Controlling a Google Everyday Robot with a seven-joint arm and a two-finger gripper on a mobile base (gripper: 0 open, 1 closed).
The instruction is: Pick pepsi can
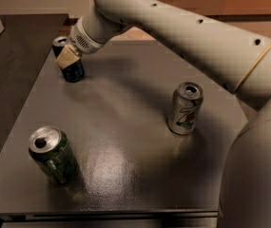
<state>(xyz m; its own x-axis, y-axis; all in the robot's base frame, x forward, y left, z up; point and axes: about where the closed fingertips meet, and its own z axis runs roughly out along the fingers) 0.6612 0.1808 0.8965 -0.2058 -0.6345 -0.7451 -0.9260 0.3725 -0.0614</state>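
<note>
- We see the claw [67, 57] at the far left corner of the dark grey bench [125, 75], right against the dark navy-blue drink can [73, 73].
- The thick white robot arm [187, 30] spans the far edge and the right side.
- A silver-white can with green and red print [186, 109] stands right of centre, and a dark green can [54, 156] stands at the near left.
- We find open bench between all three cans.

High view, seemingly robot's own, angled down onto table [125, 103], hand [68, 61] far-left
</note>
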